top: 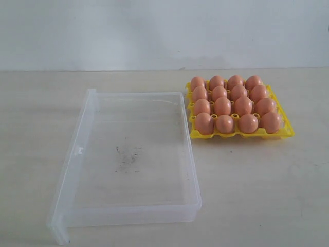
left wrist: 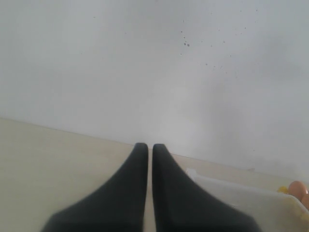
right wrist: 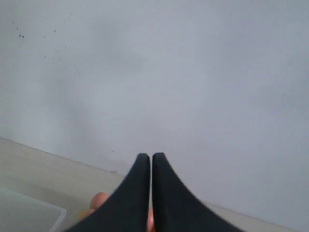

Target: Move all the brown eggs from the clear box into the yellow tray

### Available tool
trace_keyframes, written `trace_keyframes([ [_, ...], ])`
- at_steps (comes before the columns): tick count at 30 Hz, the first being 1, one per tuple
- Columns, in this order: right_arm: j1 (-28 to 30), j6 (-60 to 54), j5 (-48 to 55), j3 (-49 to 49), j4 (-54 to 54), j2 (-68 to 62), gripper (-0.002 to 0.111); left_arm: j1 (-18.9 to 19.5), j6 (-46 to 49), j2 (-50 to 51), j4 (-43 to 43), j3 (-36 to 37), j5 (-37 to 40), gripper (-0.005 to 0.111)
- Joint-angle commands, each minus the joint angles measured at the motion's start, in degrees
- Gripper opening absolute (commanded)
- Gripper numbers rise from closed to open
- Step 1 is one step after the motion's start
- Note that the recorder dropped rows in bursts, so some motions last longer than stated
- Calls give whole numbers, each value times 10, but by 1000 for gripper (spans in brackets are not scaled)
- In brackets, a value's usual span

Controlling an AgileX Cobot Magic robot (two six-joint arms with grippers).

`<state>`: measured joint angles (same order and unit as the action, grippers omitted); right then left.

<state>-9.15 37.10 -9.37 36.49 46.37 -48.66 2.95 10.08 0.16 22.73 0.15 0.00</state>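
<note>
**Tray full, box holds no eggs**

Exterior: the brown eggs (top: 231, 103) fill every cup of the yellow tray (top: 280, 135), upper right. The clear box (top: 77, 149), lower left, holds none.
Left wrist: left gripper (left wrist: 150, 147) clenched on nothing.
Right wrist: right gripper (right wrist: 151, 157) likewise clenched on nothing.
The task looks complete, and the next move calls only for parking the arms.

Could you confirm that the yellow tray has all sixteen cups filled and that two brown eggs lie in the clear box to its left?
Not quite: the exterior view shows the clear box holding no eggs, only dark specks on its floor. The rest is right: the brown eggs fill all sixteen cups of the yellow tray, with the box to its left.
</note>
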Motion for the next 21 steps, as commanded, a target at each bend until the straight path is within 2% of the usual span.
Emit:
trace_keyframes([
  [1,0,-12,19,-55,-28,122,0,-2,3,-2,2,-2,0,4],
  [7,0,-62,-43,-198,-190,249,0,-2,3,-2,2,-2,0,4],
  [10,0,-174,-111,-286,-362,293,0,-2,3,-2,2,-2,0,4],
  [12,0,-268,-210,-365,-523,340,0,-2,3,-2,2,-2,0,4],
  [13,0,-280,-205,-365,-542,360,0,-2,3,-2,2,-2,0,4],
  [14,0,-339,-130,-365,-555,391,0,-2,3,-2,2,-2,0,4],
  [17,0,-364,-102,-365,-555,414,0,-2,3,-2,2,-2,0,4],
  [21,8,-407,2,-365,-554,426,0,-2,3,-2,2,-2,0,4],
])
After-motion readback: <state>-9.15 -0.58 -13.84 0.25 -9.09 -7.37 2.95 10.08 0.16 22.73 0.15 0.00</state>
